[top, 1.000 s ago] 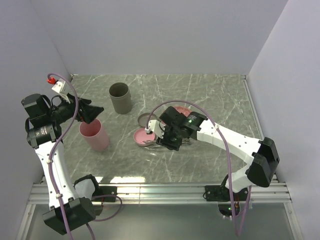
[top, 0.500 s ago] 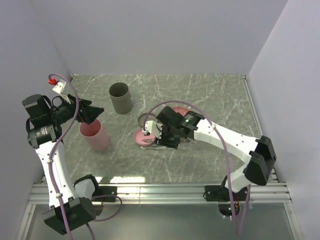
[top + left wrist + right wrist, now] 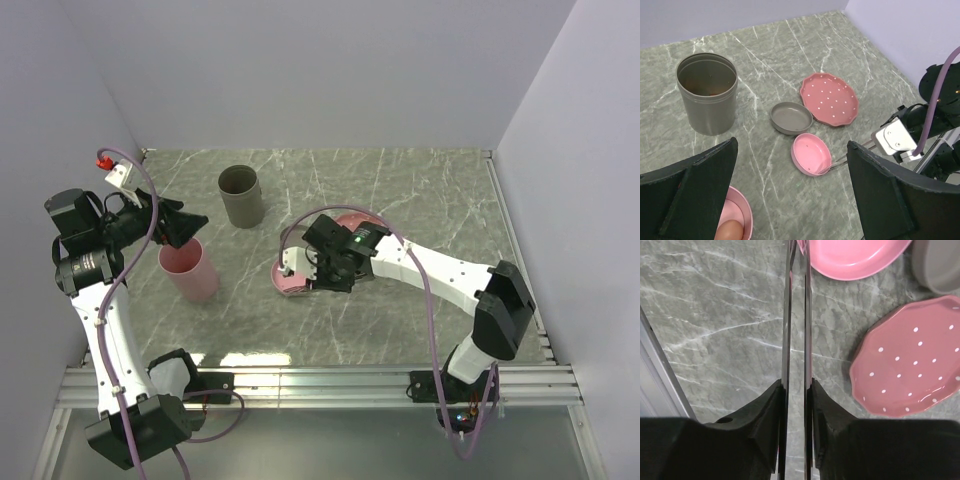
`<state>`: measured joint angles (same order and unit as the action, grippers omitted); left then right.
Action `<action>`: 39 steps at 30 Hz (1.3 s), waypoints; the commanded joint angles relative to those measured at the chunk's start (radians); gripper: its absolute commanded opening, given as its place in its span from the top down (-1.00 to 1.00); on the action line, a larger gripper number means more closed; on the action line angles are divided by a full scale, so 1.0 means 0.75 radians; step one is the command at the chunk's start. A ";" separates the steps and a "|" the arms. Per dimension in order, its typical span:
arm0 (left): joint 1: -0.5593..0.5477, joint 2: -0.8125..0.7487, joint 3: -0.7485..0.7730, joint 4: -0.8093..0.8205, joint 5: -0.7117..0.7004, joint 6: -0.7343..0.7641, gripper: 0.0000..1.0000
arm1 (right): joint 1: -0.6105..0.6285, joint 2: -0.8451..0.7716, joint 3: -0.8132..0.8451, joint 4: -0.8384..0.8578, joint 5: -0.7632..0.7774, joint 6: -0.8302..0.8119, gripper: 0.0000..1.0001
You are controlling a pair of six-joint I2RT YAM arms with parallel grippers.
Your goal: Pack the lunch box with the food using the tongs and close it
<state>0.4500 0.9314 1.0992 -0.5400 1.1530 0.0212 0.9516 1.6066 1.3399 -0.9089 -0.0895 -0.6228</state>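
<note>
My right gripper (image 3: 796, 387) (image 3: 327, 268) is shut on the tongs (image 3: 796, 315), whose two thin metal arms run close together away from the fingers. Their tips reach the rim of a shallow pink lid (image 3: 855, 260) (image 3: 811, 153); the tongs (image 3: 852, 156) also show beside that lid in the left wrist view. My left gripper (image 3: 790, 200) (image 3: 185, 225) hangs open above a tall pink container (image 3: 188, 270). A peach egg-shaped piece of food (image 3: 730, 231) lies inside that container. Nothing is between the left fingers.
A tall grey container (image 3: 240, 195) stands at the back. A shallow grey lid (image 3: 791, 117) and a pink dotted plate (image 3: 830, 99), with nothing on it, lie behind the pink lid. A metal rail (image 3: 320, 385) runs along the near edge.
My right arm has moved only a little, keeping the tongs' tips at the pink lid. The right fingers have squeezed the tongs' arms closer together. The left arm has not moved.
</note>
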 commanded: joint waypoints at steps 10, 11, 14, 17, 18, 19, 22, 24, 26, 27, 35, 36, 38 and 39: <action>-0.007 -0.002 0.015 0.023 0.003 0.011 -0.93 | 0.020 0.046 0.134 -0.015 0.011 -0.027 0.89; -0.005 -0.002 0.013 0.025 0.005 0.009 -0.92 | 0.018 0.042 0.144 -0.028 -0.007 -0.012 1.00; -0.007 -0.006 0.011 0.029 0.029 -0.002 -0.92 | 0.014 0.020 0.183 -0.052 -0.089 0.026 1.00; -0.007 -0.015 0.001 0.037 0.060 -0.008 -0.92 | -0.005 0.001 0.210 -0.071 -0.189 0.073 1.00; -0.007 -0.017 -0.003 0.047 0.068 -0.018 -0.92 | -0.017 -0.001 0.216 -0.077 -0.216 0.086 1.00; -0.005 -0.021 -0.009 0.075 0.072 -0.046 -0.92 | -0.025 -0.003 0.230 -0.083 -0.277 0.094 1.00; -0.007 -0.043 -0.040 0.159 0.109 -0.136 -0.92 | -0.078 -0.001 0.257 -0.097 -0.393 0.145 1.00; -0.005 -0.062 -0.066 0.210 0.127 -0.208 -0.93 | -0.138 -0.003 0.297 -0.109 -0.465 0.166 1.00; -0.007 -0.072 -0.083 0.292 0.138 -0.261 -0.93 | -0.193 0.001 0.338 -0.134 -0.594 0.196 1.00; -0.005 -0.082 -0.097 0.319 0.150 -0.320 -0.93 | -0.258 0.001 0.383 -0.144 -0.647 0.208 1.00; -0.005 -0.174 -0.318 1.024 0.132 -0.976 -0.96 | -0.542 -0.023 0.512 -0.071 -1.097 0.409 1.00; -0.009 -0.182 -0.334 1.069 0.111 -1.024 -0.96 | -0.563 -0.027 0.510 -0.050 -1.171 0.435 1.00; -0.013 -0.197 -0.367 1.176 0.062 -1.112 -0.97 | -0.616 -0.025 0.512 -0.001 -1.240 0.505 1.00; -0.017 -0.207 -0.369 1.223 0.034 -1.177 -0.97 | -0.635 -0.023 0.514 0.011 -1.271 0.525 1.00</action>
<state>0.4458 0.8070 0.8333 0.1265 1.2263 -0.6502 0.5041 1.6363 1.6829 -0.9745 -0.8600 -0.3218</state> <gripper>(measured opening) 0.985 0.309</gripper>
